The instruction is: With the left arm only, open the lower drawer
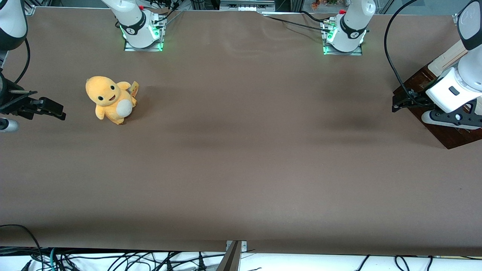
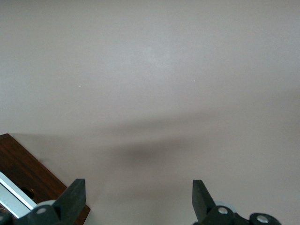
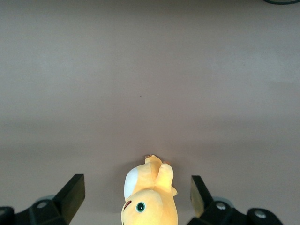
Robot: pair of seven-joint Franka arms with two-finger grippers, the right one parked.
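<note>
Wrist view: hand (image 2: 138, 199) (fingers spread) hovers beside lower drawer (image 2: 28, 171) edge, over table (image 2: 154, 70)

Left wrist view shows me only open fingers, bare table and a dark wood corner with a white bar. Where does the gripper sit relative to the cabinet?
Observer: In the front view the gripper hangs at the edge of the dark brown cabinet, at the working arm's end of the table.
Operator: Is anything else on the table?
Observer: Yes, one yellow plush toy, far off toward the parked arm's end.
Operator: Does the cabinet look opened?
Observer: Cannot tell; the left arm covers most of it.
</note>
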